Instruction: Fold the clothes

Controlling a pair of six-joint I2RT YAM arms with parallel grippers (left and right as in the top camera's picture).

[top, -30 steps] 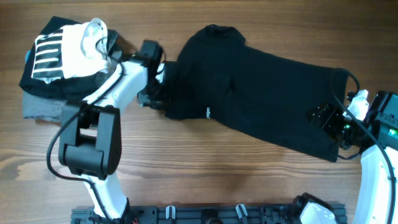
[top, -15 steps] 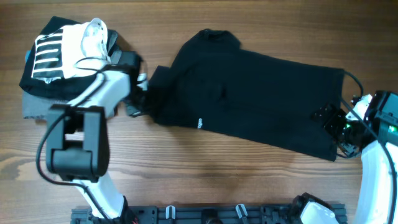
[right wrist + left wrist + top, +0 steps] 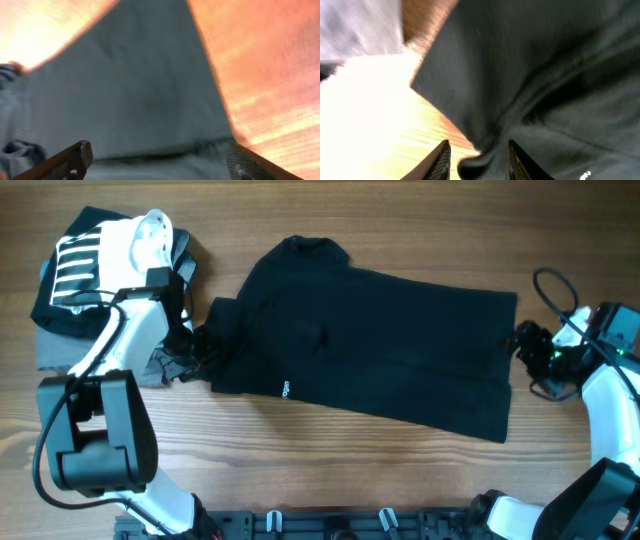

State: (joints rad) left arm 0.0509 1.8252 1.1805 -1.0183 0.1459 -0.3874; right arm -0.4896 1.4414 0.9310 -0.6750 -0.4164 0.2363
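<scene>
The plain black T-shirt (image 3: 380, 350) lies spread flat across the middle of the table, collar at the back left, with its tiny white label (image 3: 284, 389) near the front left. My left gripper (image 3: 200, 352) is at the shirt's left sleeve. In the left wrist view its fingers (image 3: 477, 162) are opening around a bunched fold of the black fabric (image 3: 545, 75). My right gripper (image 3: 522, 343) is at the shirt's right edge. In the right wrist view its fingers (image 3: 160, 160) stand wide apart with the hem of the shirt (image 3: 135, 90) lying between them.
A black garment with white stripes and print (image 3: 85, 270) lies on a grey folded garment (image 3: 65, 350) at the far left, close to my left arm. A black cable (image 3: 545, 280) loops near my right arm. A rack (image 3: 330, 525) runs along the front edge.
My left gripper has pulled the T-shirt leftward, stretching it flatter. My right gripper has moved a little toward the back along the shirt's right edge.
</scene>
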